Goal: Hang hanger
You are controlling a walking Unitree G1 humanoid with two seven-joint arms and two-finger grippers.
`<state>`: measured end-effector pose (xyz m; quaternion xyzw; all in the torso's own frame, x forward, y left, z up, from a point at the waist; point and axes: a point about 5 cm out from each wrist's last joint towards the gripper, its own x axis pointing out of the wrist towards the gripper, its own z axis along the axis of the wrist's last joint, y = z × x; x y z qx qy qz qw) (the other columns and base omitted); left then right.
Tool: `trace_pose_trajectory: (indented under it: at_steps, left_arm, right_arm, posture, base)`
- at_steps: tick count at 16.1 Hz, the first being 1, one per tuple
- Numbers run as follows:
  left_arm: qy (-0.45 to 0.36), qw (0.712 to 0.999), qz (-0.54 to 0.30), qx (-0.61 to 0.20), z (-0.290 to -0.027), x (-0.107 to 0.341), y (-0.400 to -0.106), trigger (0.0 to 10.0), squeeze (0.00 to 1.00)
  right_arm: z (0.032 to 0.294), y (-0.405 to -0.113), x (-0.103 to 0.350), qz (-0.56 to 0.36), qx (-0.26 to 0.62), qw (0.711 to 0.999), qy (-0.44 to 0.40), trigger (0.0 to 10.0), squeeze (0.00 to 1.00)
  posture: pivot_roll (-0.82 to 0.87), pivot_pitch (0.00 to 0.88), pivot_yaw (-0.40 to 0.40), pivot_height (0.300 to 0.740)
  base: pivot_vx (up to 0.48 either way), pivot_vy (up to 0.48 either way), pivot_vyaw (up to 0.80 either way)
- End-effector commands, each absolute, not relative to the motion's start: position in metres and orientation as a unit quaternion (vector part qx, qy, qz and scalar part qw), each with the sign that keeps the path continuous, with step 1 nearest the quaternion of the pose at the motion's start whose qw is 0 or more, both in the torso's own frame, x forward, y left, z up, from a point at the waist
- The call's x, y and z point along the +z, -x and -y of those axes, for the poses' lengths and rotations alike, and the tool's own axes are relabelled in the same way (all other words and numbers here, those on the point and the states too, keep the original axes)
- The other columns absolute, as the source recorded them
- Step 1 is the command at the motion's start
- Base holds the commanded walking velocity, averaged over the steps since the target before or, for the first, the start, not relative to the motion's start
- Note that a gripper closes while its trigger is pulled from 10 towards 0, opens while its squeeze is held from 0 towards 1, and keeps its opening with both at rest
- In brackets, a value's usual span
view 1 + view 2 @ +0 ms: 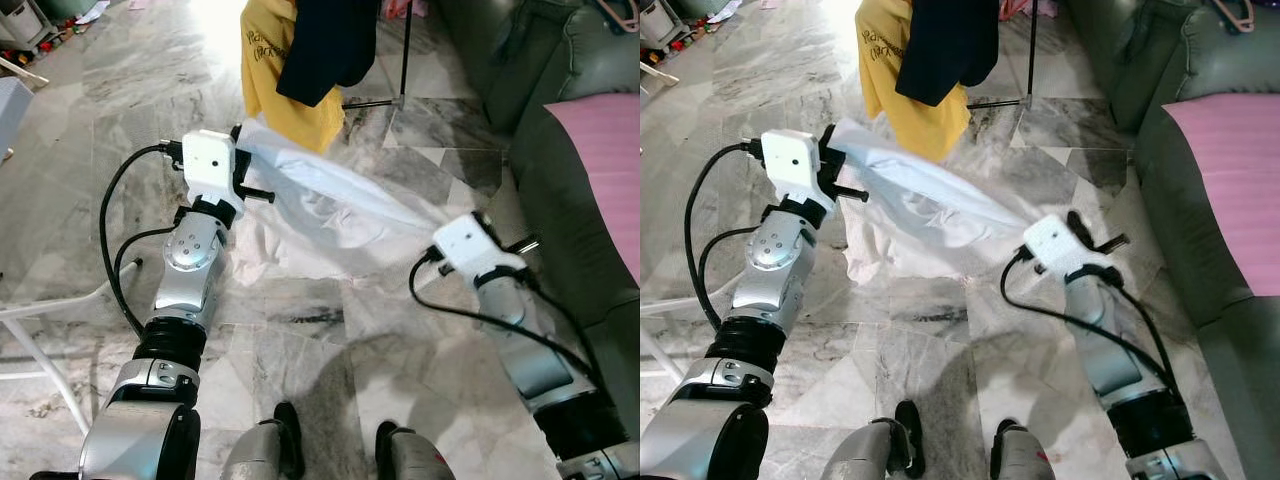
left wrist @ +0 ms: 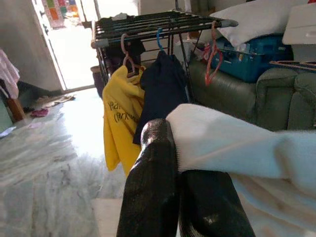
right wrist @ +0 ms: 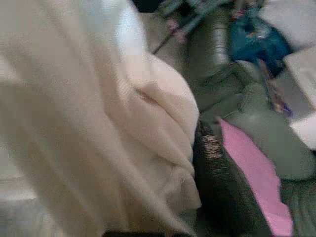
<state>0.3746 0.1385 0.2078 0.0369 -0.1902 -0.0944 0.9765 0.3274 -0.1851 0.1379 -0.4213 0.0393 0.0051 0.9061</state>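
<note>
Both your arms are up front, with a white garment [image 1: 330, 200] stretched between them over the marble floor [image 1: 330, 330]; its lower part hangs above the floor.

Left pincer [image 2: 180, 173]: fingers clamped shut on one end of the white garment, cloth wedged between them in the left wrist view.

Right pincer [image 3: 217, 187]: one black finger [image 3: 222, 192] pressed against the bunched cloth. You can't tell from the blur whether it's closed.

Drying rack [image 2: 163, 24] is ahead, beside the green sofa [image 1: 580, 200]. Yellow shirt [image 2: 121, 118] and dark navy garment [image 2: 163, 89] hang from it on hangers; a red hanger [image 2: 212, 59] hangs bare at the rack's end. A pink cloth [image 1: 605, 160] lies on the sofa.
</note>
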Motion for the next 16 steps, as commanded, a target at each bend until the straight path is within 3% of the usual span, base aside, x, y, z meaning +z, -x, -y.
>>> trace_pose_trajectory:
  at_steps: [1,5,10,15,16]
  left_arm:
    - [-0.041,0.976,0.201,-0.074,-0.147,0.218,-0.375,0.0,0.00]
    - [-0.039,0.978,0.198,-0.061,-0.150,0.222,-0.378,0.0,0.00]
    - [-0.040,0.982,0.172,-0.067,-0.149,0.217,-0.380,0.0,0.00]
    - [-0.041,0.985,0.146,-0.083,-0.144,0.212,-0.382,0.0,0.00]
    - [-0.035,0.985,0.143,-0.087,-0.142,0.212,-0.382,0.0,0.00]
  right_arm:
    - [0.184,-0.321,0.121,-0.066,0.038,0.898,0.434,10.0,1.00]
    - [0.185,-0.320,0.114,-0.075,0.049,0.885,0.457,10.0,1.00]
    - [0.204,-0.315,0.110,-0.095,0.038,0.880,0.464,10.0,1.00]
    - [0.196,-0.310,0.102,-0.094,0.061,0.886,0.450,10.0,1.00]
    - [0.186,-0.309,0.101,-0.087,0.084,0.900,0.419,10.0,1.00]
  posture:
    - [-0.16,0.293,0.114,0.740]
    - [-0.16,0.292,0.113,0.740]
    - [-0.16,0.288,0.111,0.740]
    - [-0.15,0.282,0.115,0.740]
    - [-0.15,0.281,0.115,0.740]
  base:
    - [0.000,0.000,0.00]
    - [0.000,0.000,0.00]
    - [0.000,0.000,0.00]
    - [0.000,0.000,0.00]
    - [0.000,0.000,0.00]
